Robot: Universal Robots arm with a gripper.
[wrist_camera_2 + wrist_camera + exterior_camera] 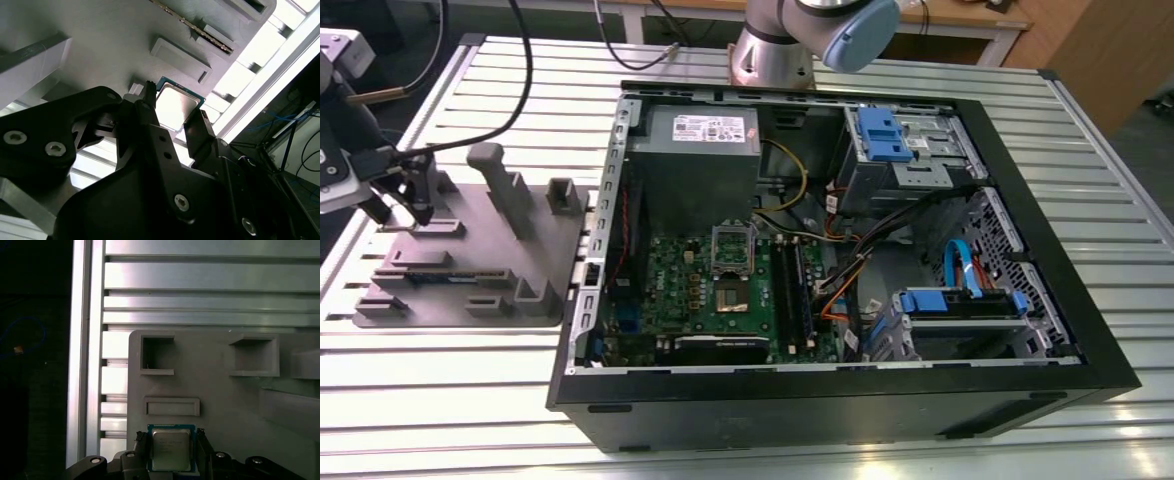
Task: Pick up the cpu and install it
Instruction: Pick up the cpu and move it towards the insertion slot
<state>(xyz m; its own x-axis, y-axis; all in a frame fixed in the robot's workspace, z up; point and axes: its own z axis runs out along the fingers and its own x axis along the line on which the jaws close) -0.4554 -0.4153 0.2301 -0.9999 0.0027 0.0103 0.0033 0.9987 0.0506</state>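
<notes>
Black claw (171, 438) clenched on two opposite edges of the cpu (171, 452), which is held above the edge of the grey parts tray (220, 400) on the slatted tabletop (200, 300): you want an even squeeze and a straight, dead-level carry.

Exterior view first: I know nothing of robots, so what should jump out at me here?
The open black computer case on the slatted metal table, green motherboard bared, dominates. On the exterior view's left a grey parts tray lies, the gripper over it. In both wrist views the gripper sits at the small silvery cpu.
</notes>
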